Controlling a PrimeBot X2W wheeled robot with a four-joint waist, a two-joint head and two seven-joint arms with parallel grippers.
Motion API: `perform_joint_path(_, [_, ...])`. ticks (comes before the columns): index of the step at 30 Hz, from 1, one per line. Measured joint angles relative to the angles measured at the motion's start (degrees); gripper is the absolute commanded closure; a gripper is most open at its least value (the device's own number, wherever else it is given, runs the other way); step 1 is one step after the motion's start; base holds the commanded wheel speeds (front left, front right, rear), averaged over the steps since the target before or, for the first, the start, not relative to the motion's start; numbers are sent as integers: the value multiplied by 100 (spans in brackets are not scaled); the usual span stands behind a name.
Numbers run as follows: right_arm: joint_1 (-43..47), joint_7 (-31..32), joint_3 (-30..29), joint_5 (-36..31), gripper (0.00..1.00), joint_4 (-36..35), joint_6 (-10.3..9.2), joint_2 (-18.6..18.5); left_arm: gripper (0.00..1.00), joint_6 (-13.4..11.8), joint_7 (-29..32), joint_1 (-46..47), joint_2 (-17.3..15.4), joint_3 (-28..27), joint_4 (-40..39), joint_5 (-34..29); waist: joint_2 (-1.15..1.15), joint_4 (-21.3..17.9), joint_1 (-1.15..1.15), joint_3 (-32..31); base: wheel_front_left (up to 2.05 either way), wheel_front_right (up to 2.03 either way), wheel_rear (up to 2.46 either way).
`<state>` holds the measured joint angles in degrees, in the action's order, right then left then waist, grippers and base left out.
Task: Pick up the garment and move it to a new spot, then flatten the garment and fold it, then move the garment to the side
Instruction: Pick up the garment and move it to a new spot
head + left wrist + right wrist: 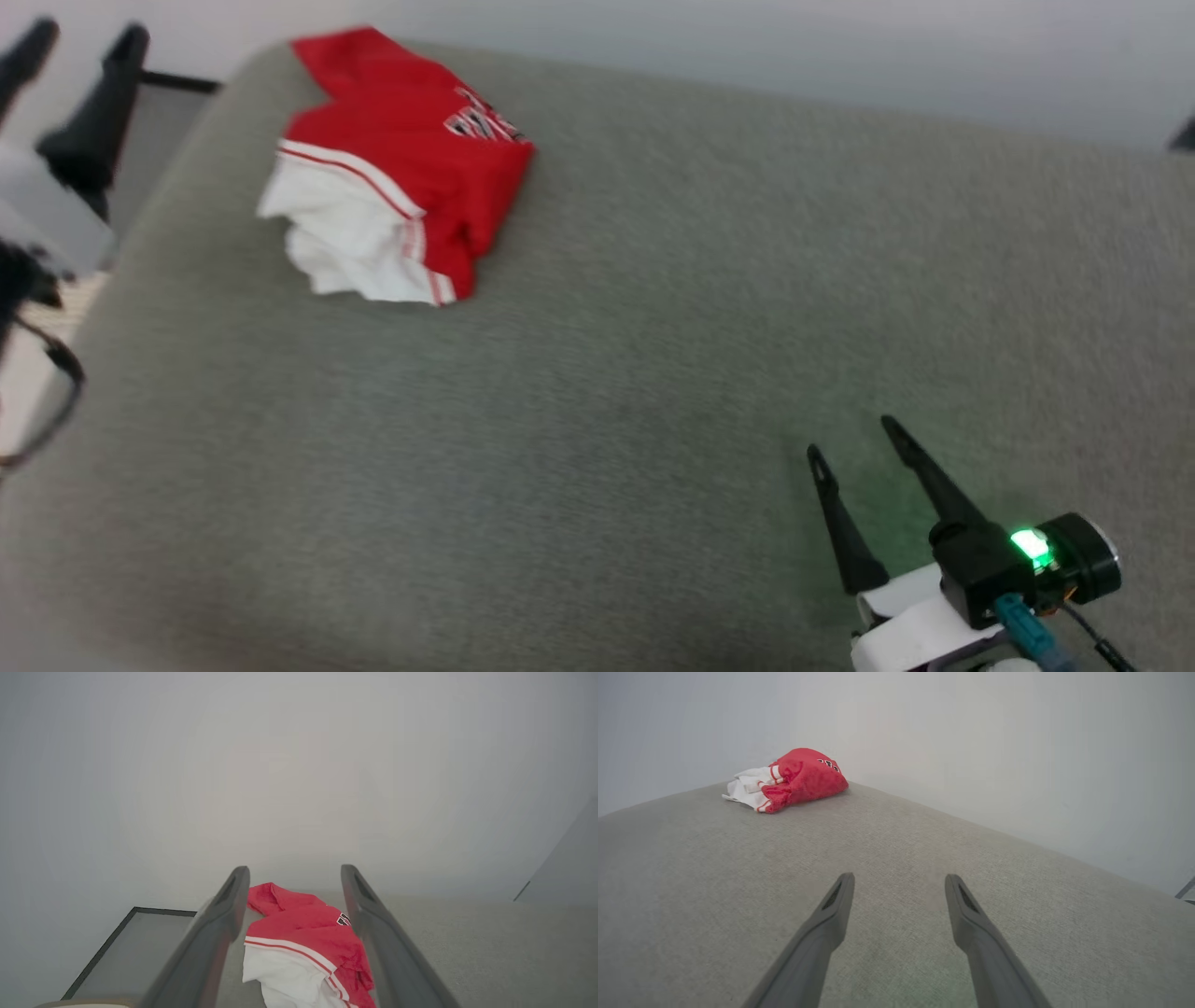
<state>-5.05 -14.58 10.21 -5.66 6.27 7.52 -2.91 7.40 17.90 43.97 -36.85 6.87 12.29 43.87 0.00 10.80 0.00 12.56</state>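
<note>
The garment [392, 168], a red shirt with white sleeves and striped trim, lies folded into a small bundle at the far left corner of the grey cushioned surface [653, 355]. My left gripper [84, 33] hangs open at the upper left, raised off the surface and left of the garment. In the left wrist view the garment [303, 947] lies beyond and between the spread fingers of that gripper [295, 871], apart from them. My right gripper [851, 434] stands open low at the front right, empty. The right wrist view has the garment [791, 780] far off, beyond that gripper [900, 879].
A pale wall [794, 47] runs behind the surface's far edge. Left of the surface lies a dark-framed grey panel [135, 952] on the floor. The surface's left edge [121, 271] drops away close to the garment.
</note>
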Motion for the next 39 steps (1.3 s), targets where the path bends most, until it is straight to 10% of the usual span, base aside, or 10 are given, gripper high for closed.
perform_joint_path(16, [-55, 134, -249, -29, 0, -616, 0, -66, 0, 0, 2064, 2273, -591, 1614, 2146, 792, 0, -841, 0, 1467, 0, 0, 0])
perform_joint_path(35, [13, 580, -225, 9, 0, -1622, 2, -140, 0, -83, 3577, 3454, -189, 2532, 4052, 861, 0, -1033, 0, 2332, 0, 0, 0])
perform_joint_path(37, [2, 614, -219, 25, 0, -1637, 1, -147, 100, -88, 3575, 3464, -93, 2477, 4166, 957, 0, -1022, 0, 2326, 0, 0, 0])
perform_joint_path(39, [-10, 630, -203, 25, 0, -1633, 1, -146, 100, -93, 3484, 3451, -16, 2455, 4237, 996, 0, -1018, 0, 2286, 0, 0, 0])
